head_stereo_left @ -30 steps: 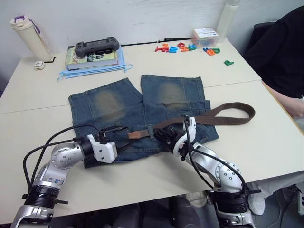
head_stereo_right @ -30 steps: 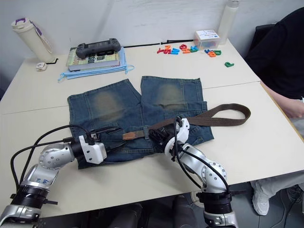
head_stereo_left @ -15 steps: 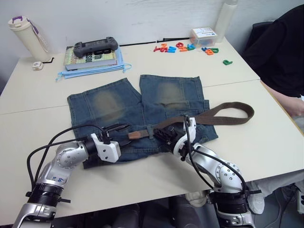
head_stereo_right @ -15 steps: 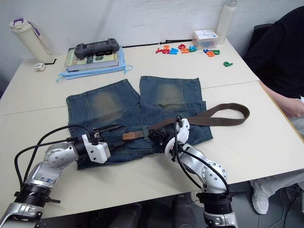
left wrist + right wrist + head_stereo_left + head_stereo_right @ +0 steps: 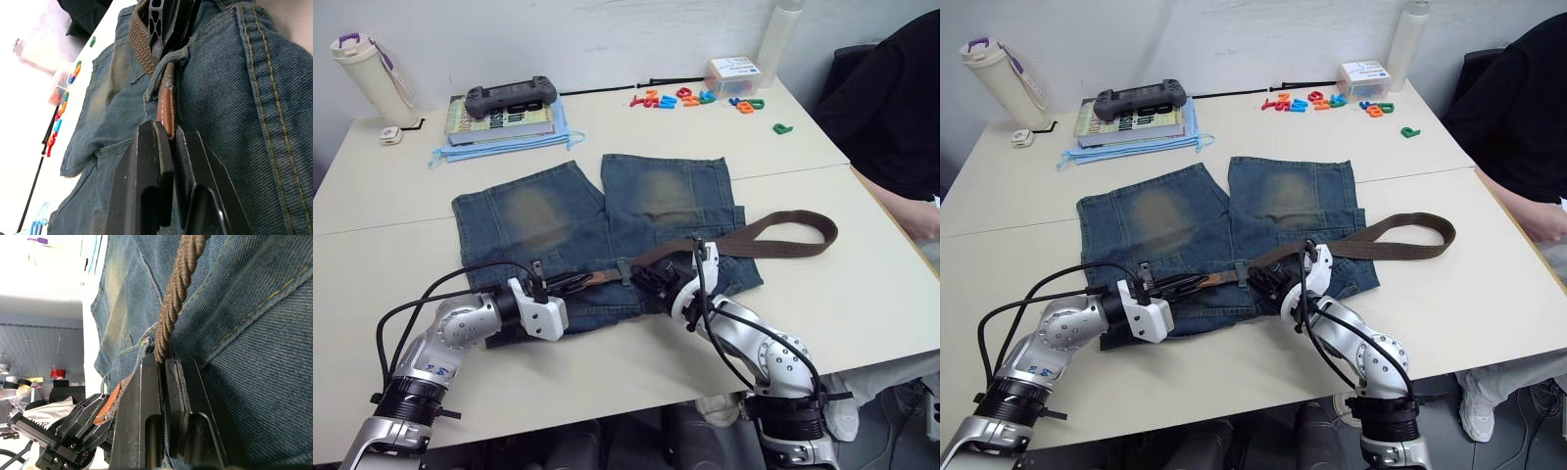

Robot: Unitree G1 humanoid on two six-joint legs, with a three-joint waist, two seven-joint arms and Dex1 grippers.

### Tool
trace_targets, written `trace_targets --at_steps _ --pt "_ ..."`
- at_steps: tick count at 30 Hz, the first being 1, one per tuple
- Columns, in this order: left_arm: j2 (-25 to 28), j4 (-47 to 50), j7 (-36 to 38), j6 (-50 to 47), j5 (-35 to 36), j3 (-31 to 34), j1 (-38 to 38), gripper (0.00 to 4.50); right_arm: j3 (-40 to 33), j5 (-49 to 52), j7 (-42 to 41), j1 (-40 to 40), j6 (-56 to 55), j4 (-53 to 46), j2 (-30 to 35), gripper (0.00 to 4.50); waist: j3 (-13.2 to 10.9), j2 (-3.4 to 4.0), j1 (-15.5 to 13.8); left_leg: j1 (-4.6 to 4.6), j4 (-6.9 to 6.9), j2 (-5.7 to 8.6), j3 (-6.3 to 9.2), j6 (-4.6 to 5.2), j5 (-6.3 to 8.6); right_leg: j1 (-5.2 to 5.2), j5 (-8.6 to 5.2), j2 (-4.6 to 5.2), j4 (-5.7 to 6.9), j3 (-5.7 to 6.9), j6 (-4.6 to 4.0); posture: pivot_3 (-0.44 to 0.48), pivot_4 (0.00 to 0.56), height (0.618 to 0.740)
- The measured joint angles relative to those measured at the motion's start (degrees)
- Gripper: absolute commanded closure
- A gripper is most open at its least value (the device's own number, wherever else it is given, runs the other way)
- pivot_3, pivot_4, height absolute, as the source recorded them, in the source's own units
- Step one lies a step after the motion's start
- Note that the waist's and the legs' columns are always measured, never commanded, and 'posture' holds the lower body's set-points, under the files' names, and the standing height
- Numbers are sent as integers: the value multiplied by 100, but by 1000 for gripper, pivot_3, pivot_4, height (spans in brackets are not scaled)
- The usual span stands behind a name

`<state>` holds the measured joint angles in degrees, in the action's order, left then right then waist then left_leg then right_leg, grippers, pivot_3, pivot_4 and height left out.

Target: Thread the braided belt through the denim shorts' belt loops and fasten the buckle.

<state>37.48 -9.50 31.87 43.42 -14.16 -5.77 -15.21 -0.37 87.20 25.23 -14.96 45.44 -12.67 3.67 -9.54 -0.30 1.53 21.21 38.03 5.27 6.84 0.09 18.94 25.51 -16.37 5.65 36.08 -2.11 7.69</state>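
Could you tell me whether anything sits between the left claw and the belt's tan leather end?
Nothing visible does. The left claw is already shut on the tan leather end of the braided belt, just past a belt loop on the denim shorts. The right claw pinches the braid behind that loop.

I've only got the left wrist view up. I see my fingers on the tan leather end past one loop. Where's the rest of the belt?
Observer: The braided belt runs off to the robot's right, looping back on itself on the bare table beyond the denim shorts.
Operator: What's the right arm doing?
Observer: The right gripper is shut on the braid, on the far side of the belt loop from the left gripper.
Operator: Anyone nearby?
Observer: A person's hand rests at the table's right edge, apart from the belt.
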Motion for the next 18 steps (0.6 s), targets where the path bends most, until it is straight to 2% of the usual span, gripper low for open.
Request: trace_targets --at_steps 1,4,9,12,14,16,18 --pt "0 0 -11 14 -9 -7 -4 4430 -8 8 24 0 -10 -40 -1 4500 0 0 0 0 0 0 0 0 0 0 0 0 0 0 0 0 150 714" --pt "-4 0 -70 54 -55 -43 -17 4500 -27 26 124 -1 -25 -172 48 3452 0 0 0 0 0 0 0 0 0 0 0 0 0 0 0 0 150 714" --pt "-14 -5 -143 51 -95 -96 -19 4500 -81 167 373 59 -3 -756 426 1054 0 0 -5 2 0 1 0 0 0 0 0 1 -1 0 0 0 150 714" --pt "-27 -5 -176 41 -103 -112 -18 4500 -232 482 541 161 100 -1336 1110 1054 0 0 -11 3 2 3 0 2 1 -1 0 3 -4 0 1 0 150 714" --pt "-31 -4 -180 30 -102 -118 -15 4500 -310 587 491 195 371 -1871 2105 1054 0 0 -28 3 3 3 -1 4 1 -2 0 8 -8 0 1 0 150 714" --pt "-30 -4 -180 23 -102 -117 -14 4500 -344 583 426 201 469 -2014 2369 1054 1 -3 -30 2 3 -1 1 3 1 -3 0 14 -8 0 1 0 150 714" --pt "-48 -3 -182 -1 -100 -136 -16 4500 -213 119 -182 156 865 -2702 3450 1054 -1 2 -26 4 3 -4 -2 3 1 -2 0 20 -8 0 1 0 150 714"
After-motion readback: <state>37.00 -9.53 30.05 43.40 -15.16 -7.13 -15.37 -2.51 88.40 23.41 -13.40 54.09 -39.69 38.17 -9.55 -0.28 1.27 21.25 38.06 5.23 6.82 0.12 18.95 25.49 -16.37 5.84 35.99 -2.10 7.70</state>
